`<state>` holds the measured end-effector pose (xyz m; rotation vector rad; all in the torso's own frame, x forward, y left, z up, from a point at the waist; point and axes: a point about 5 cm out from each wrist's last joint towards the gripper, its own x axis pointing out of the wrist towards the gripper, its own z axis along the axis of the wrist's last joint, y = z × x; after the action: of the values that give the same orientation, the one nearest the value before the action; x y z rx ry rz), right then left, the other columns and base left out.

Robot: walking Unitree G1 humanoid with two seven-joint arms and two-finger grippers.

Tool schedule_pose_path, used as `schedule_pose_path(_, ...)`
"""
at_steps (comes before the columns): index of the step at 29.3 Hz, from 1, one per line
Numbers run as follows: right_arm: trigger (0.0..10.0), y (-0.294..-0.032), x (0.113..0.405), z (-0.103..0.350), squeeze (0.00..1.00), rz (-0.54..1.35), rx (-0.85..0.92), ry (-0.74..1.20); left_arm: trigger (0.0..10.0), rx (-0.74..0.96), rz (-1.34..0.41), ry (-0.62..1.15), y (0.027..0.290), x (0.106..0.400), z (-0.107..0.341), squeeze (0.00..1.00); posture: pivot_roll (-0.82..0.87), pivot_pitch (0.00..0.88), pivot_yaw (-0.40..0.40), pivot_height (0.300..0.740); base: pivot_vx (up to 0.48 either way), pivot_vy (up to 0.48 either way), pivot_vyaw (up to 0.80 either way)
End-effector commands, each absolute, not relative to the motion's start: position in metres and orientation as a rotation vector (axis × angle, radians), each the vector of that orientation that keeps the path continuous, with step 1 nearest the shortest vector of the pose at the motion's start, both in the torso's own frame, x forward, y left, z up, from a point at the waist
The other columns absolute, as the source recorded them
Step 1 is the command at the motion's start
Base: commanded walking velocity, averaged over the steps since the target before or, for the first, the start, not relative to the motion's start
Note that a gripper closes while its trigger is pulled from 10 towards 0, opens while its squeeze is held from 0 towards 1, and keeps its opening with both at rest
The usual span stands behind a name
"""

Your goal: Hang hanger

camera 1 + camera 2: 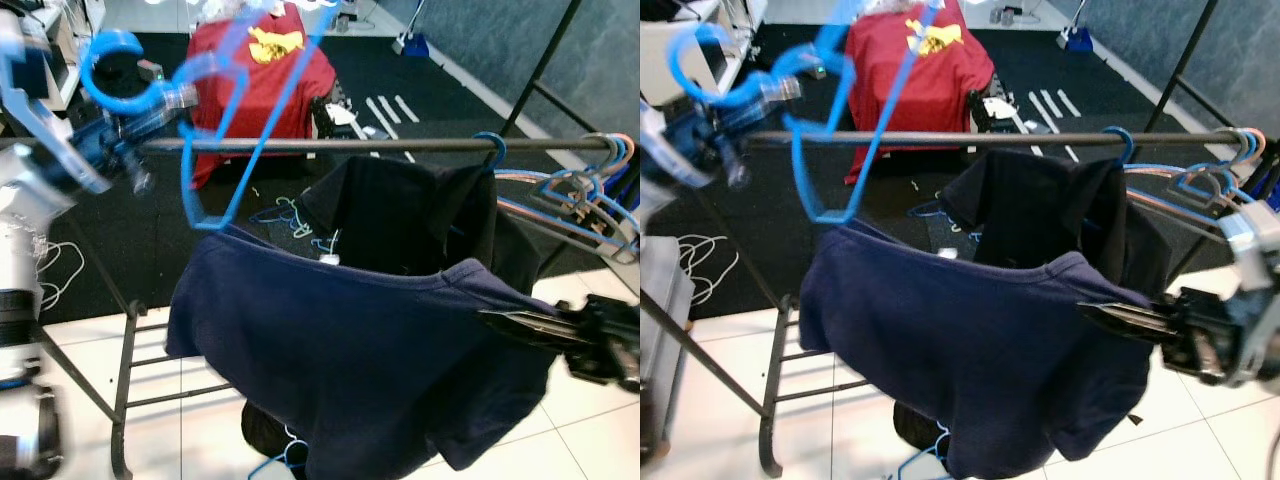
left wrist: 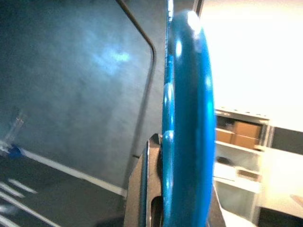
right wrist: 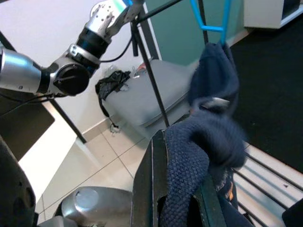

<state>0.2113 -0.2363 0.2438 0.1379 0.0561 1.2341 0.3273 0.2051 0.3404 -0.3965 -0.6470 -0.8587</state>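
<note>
Blue plastic hanger [image 1: 235, 110], one, carrying a navy T-shirt [image 1: 350, 350]. Its hook is clamped between the fingers of the left gripper [image 1: 150, 105], raised level with the dark clothes rail [image 1: 380, 145]; the hanger's frame tilts away from that gripper, crossing the rail, and the shirt drapes from its lower corner.

Right gripper [image 1: 510, 322]: fingers pressed together, pinching the navy T-shirt's far shoulder, cloth bunched between them in the right wrist view.

Black garment [image 1: 420, 215], one, hung on the rail just behind the navy shirt, between the two grippers.

Spare hangers [image 1: 585, 185], several, blue and pale, bunched on the rail above the right gripper.

Red cloth with a yellow cloth on it, well beyond the left gripper, over dark carpet [image 1: 440, 90].

White floor tiles [image 1: 90, 360] beneath the rail stand.
</note>
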Motion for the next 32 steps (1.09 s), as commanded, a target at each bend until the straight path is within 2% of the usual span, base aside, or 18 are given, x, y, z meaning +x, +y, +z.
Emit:
schedule_pose_path(1,0.0,-0.229,0.213,0.245,0.00,1.242,0.138,0.021,10.0,-0.553,-0.842,-0.709,0.193,0.324,0.346,0.00,0.05,0.139,-0.080,0.740,0.000,0.000,0.00)
schedule_pose_path(3,0.0,-0.229,0.213,0.245,0.00,1.242,0.138,0.021,10.0,-0.553,-0.842,-0.709,0.193,0.324,0.346,0.00,0.05,0.139,-0.080,0.740,0.000,0.000,0.00)
schedule_pose_path(4,0.0,-0.219,0.216,0.241,0.00,1.255,0.152,0.010,10.0,-0.772,-0.791,-0.720,0.174,0.329,0.335,0.00,0.05,0.128,-0.081,0.740,0.000,0.000,0.00)
schedule_pose_path(5,0.0,-0.211,0.219,0.239,0.00,1.267,0.169,-0.001,10.0,-0.921,-0.747,-0.700,0.159,0.333,0.323,0.00,0.04,0.122,-0.079,0.740,0.000,0.000,0.00)
schedule_pose_path(7,0.0,-0.205,0.221,0.227,0.00,1.258,0.166,0.047,10.0,-1.106,-0.675,-0.671,0.151,0.337,0.305,0.00,0.04,0.125,-0.077,0.740,0.000,0.000,0.00)
schedule_pose_path(11,0.0,-0.205,0.221,0.221,0.00,1.243,0.154,0.074,10.0,-1.154,-0.655,-0.669,0.153,0.338,0.302,0.00,0.04,0.126,-0.076,0.740,0.000,0.000,0.00)
schedule_pose_path(12,0.0,-0.206,0.224,0.213,0.00,1.204,0.147,0.089,10.0,-1.228,-0.647,-0.673,0.157,0.339,0.302,0.00,0.05,0.128,-0.075,0.740,0.000,0.000,0.00)
schedule_pose_path(15,0.0,-0.209,0.233,0.204,0.00,1.110,0.117,0.109,10.0,-1.295,-0.685,-0.671,0.156,0.338,0.303,0.00,0.05,0.129,-0.073,0.740,0.000,0.000,0.00)
schedule_pose_path(17,0.0,-0.219,0.256,0.193,0.00,0.887,0.097,0.085,10.0,-1.380,-0.832,-0.664,0.145,0.327,0.306,0.00,0.05,0.129,-0.073,0.740,0.000,0.000,0.00)
schedule_pose_path(18,0.0,-0.219,0.256,0.193,0.00,0.887,0.097,0.085,10.0,-1.380,-0.832,-0.664,0.145,0.327,0.306,0.00,0.05,0.129,-0.073,0.740,0.000,0.000,0.00)
schedule_pose_path(19,0.0,-0.230,0.272,0.199,0.00,0.710,0.154,-0.006,10.0,-1.428,-0.933,-0.669,0.137,0.313,0.310,0.00,0.05,0.132,-0.073,0.740,0.000,0.000,0.00)
schedule_pose_path(20,0.0,-0.230,0.272,0.199,0.00,0.710,0.154,-0.006,10.0,-1.428,-0.933,-0.669,0.137,0.313,0.310,0.00,0.05,0.132,-0.073,0.740,0.000,0.000,0.00)
schedule_pose_path(21,0.0,-0.243,0.281,0.207,0.00,0.574,0.230,-0.085,10.0,-1.476,-0.955,-0.683,0.135,0.303,0.314,0.00,0.05,0.135,-0.074,0.740,0.000,0.000,0.00)
schedule_pose_path(24,0.0,-0.264,0.291,0.207,0.00,0.386,0.310,-0.129,10.0,-1.520,-0.992,-0.705,0.135,0.297,0.318,0.00,0.05,0.133,-0.081,0.740,0.000,0.000,0.00)
schedule_pose_path(28,0.0,-0.265,0.297,0.211,0.00,0.331,0.370,-0.180,10.0,-1.517,-1.116,-0.693,0.126,0.285,0.326,0.00,0.05,0.124,-0.082,0.740,0.000,0.000,0.00)
schedule_pose_path(32,0.0,-0.250,0.300,0.226,0.00,0.415,0.425,-0.262,10.0,-1.458,-1.172,-0.640,0.113,0.279,0.324,0.00,0.05,0.121,-0.078,0.740,0.000,0.000,0.00)
